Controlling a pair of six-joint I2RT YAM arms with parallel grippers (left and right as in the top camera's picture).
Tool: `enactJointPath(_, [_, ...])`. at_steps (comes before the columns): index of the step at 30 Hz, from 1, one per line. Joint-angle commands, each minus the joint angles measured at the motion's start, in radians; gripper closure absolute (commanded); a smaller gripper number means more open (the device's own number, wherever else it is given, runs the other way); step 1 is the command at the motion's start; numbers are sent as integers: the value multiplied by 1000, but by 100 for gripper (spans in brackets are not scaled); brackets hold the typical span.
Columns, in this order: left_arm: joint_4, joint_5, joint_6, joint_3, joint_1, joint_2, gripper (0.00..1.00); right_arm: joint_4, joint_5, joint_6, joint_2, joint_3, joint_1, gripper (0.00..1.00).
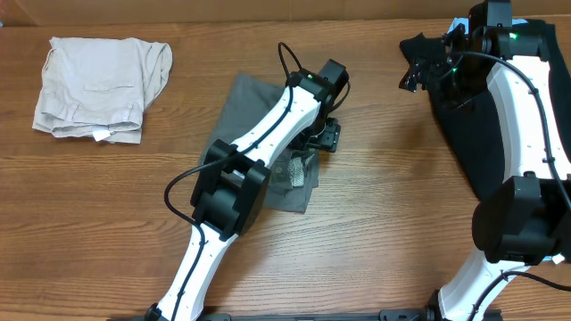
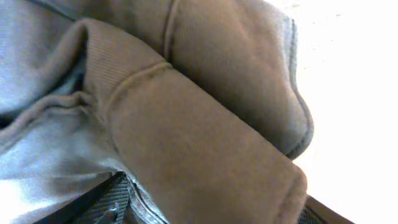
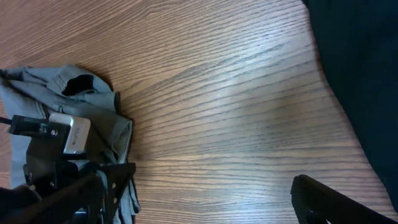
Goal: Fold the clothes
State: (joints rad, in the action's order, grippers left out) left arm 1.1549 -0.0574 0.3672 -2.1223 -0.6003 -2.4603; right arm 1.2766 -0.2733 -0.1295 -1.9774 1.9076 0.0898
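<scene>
As shorts (image 1: 245,102) lay slanted far-left to near-right, left gripper (image 1: 323,135) sat on their right edge — grip unreadable; right gripper (image 1: 419,64) gaped, bare table (image 1: 393,205) between.

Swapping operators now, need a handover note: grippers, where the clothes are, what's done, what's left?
Left gripper: down on the right edge of the grey shorts. Cloth fills its wrist view, so the grip can't be told.
Right gripper: open, empty, far right beside the black garment.
Grey shorts: mid-table, bunched under the left arm, pale lining showing.
Beige shorts: folded, far left.
Done: a fold looks started, not neat.
Left: finish and flatten the grey shorts.
</scene>
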Motion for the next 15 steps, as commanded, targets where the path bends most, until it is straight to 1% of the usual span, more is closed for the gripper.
enactJointPath(1, [-31, 21, -4, 73, -12, -38, 25, 1, 3, 8, 32, 16, -2, 0])
enactJointPath(3, [-33, 33, -4, 87, -13, -38, 26, 1, 3, 8, 32, 16, -2, 0])
enactJointPath(5, [-32, 35, -4, 96, -11, -38, 31, 1, 3, 8, 32, 16, -2, 0])
enactJointPath(7, [-33, 35, -4, 101, -10, -38, 33, 1, 3, 8, 32, 16, -2, 0])
enactJointPath(10, [-60, 39, -4, 123, -10, -38, 30, 1, 3, 8, 32, 16, -2, 0])
enactJointPath(15, [-120, 39, -4, 200, -11, -38, 31, 0, 3, 8, 32, 16, -2, 0])
